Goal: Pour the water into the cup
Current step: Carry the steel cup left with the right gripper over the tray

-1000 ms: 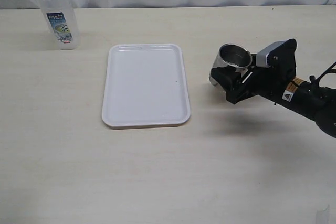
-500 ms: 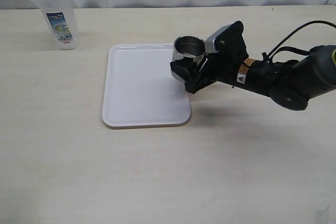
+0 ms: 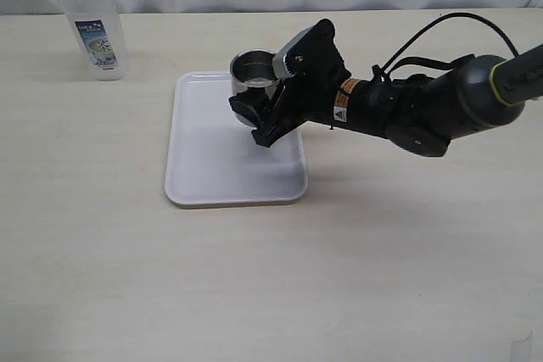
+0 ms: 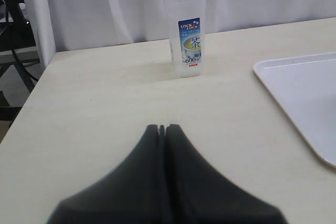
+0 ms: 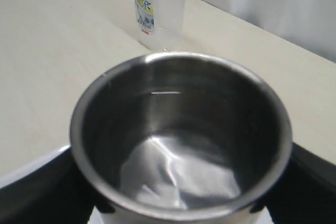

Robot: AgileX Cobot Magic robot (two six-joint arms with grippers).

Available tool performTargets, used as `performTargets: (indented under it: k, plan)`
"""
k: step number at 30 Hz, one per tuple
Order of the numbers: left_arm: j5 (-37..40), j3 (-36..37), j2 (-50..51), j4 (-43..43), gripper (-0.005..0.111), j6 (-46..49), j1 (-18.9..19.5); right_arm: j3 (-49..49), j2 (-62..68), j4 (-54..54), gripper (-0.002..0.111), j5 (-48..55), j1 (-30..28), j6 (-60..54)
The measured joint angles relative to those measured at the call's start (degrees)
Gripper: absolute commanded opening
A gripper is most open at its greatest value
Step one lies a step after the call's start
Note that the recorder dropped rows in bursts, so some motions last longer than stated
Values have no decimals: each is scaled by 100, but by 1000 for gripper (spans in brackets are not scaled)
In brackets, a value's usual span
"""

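Holding the steel cup (image 3: 254, 72) in the right jaws, over the white tray (image 3: 212, 167).
The right arm (image 3: 407, 112) reaches across the pale surface (image 3: 271, 277), its jaws clamped on the cup's lower wall, one on each side. The cup sits mouth-up between them, shiny inside. The tray lies beneath these jaws; the cup's base is held clear of it. A clear jug (image 3: 89, 23) with a blue-and-white label stands upright well beyond the cup, apart from the tray. The left jaws are pressed together tip to tip above the surface, the jug well ahead of them and the tray's corner off to one side.
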Motion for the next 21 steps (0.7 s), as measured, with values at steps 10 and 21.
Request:
performTargets:
  k: [10,21]
  plan:
    - [0,0,0,0,0,0,0,-214,450,35,4,-195,99,10]
    - [0,0,0,0,0,0,0,-925,1056,-9,4,-200,183,21]
